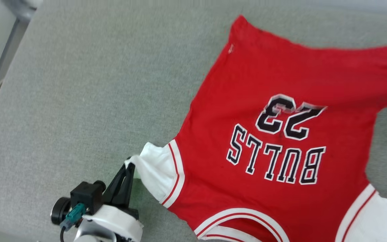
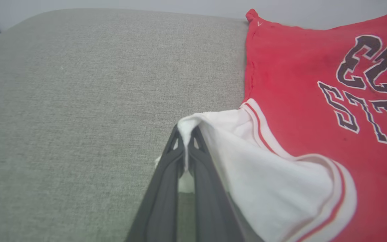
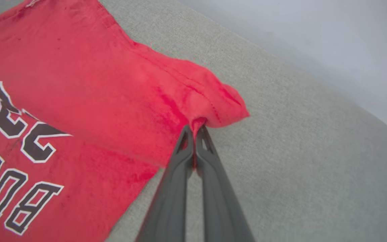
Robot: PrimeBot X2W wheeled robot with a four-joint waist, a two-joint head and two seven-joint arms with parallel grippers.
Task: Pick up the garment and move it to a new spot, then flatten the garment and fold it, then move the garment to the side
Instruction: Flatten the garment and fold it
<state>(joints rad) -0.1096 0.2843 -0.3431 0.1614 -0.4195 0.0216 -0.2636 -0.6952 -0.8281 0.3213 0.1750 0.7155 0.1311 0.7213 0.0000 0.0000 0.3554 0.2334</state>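
Grey cushion (image 1: 79, 84) carries shirt (image 1: 264, 77), print up, on its right part, edges rumpled. Left tool (image 2: 186, 134) clenched on white sleeve (image 2: 247, 161) tip. Right tool (image 3: 195, 129) clenched on red hem corner (image 3: 220, 104). Likely flattening: draw grips apart, low, evenly; don't overstretch thin fabric.

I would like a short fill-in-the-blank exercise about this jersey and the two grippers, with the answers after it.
1. The left gripper is shut on a ____ sleeve of the garment.
2. The right gripper is shut on a ____ edge of the garment.
3. The number on the garment is ____.

Missing words: white; red; 23
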